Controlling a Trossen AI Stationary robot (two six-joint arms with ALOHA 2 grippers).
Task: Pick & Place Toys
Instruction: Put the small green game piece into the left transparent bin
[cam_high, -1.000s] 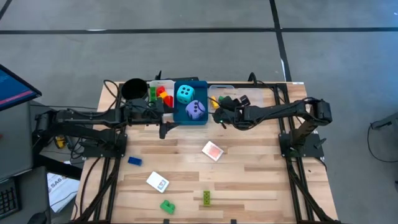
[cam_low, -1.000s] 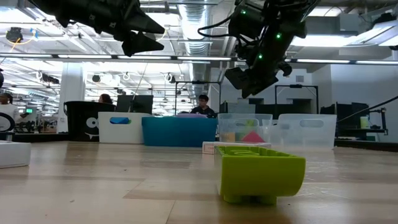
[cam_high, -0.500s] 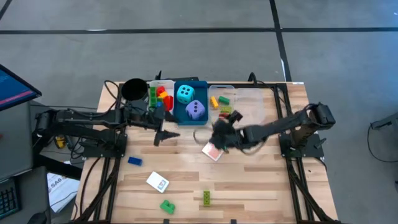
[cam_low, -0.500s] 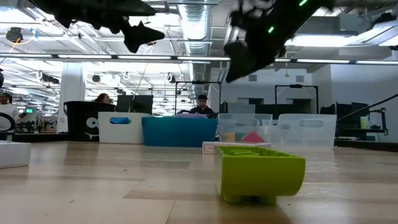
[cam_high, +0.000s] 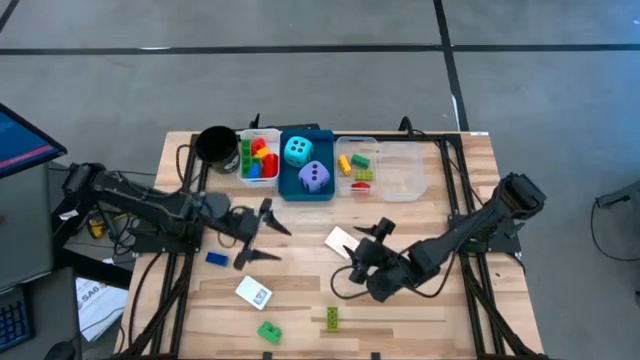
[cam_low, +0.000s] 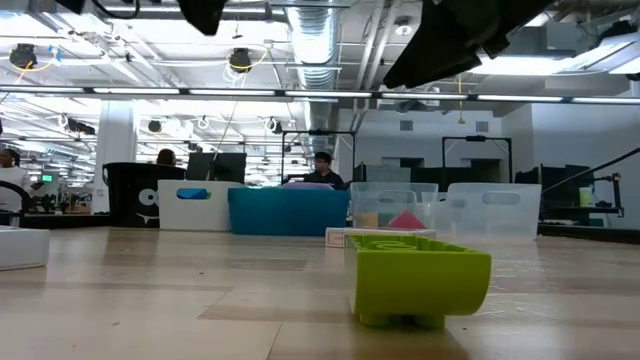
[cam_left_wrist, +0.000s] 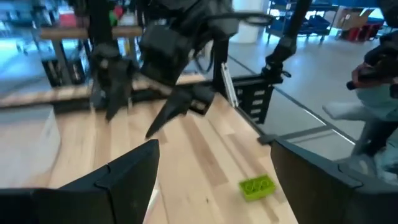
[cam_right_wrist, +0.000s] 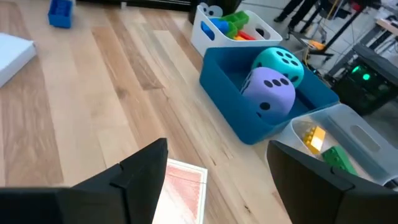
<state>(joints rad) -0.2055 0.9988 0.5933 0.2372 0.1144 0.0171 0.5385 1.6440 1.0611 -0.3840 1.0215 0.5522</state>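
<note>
toys partly sorted, several left on the table.

high view: white tray holds red, yellow, green and blue bricks; blue tray holds cyan die and purple die; clear tray holds a few yellow, green and red bricks. loose on the wood: blue brick, white card, green brick, olive brick, pink card. left gripper spread wide, empty, near the blue brick. right gripper just beside the pink card, fingers apart, nothing held.

low view: olive brick close up on the table, trays behind it; both arms dark overhead.

left wrist view: fingers wide, nothing between; olive brick ahead, other arm beyond.

right wrist view: fingers apart over the pink card, not yet gripped; dice sit in the blue tray.

judgement: roughly half done; five loose pieces remain.
</note>
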